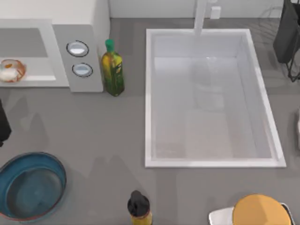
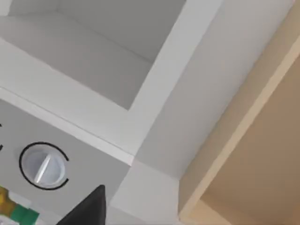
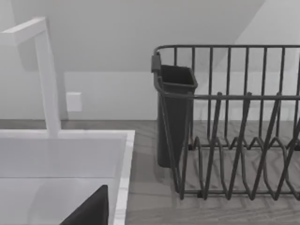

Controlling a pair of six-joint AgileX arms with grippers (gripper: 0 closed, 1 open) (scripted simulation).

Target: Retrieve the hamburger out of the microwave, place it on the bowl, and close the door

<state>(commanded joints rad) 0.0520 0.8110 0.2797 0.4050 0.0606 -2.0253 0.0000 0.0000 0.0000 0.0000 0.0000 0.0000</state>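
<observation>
The white microwave point(image 1: 79, 28) stands at the back left with its grey cavity point(image 1: 23, 42) open. The hamburger point(image 1: 10, 70), pale with orange-brown patches, lies on the cavity floor near the front. Its door is out of view. The teal-blue bowl point(image 1: 30, 185) sits empty at the front left. My left arm point(image 1: 2, 124) is a dark shape at the left edge, between microwave and bowl. A dark part of my left gripper point(image 2: 89, 210) faces the cavity point(image 2: 79, 51) and a knob point(image 2: 43, 165). A dark part of my right gripper point(image 3: 89, 208) points at the sink's back corner.
A yellow-green bottle point(image 1: 112, 68) stands right of the microwave's knobs point(image 1: 78, 48). The large white sink point(image 1: 211, 159) with its faucet point(image 1: 200, 18) takes the middle right. A dark-capped bottle point(image 1: 139, 208) and an orange disc point(image 1: 260, 211) sit at the front. A black dish rack point(image 3: 234, 131) stands back right.
</observation>
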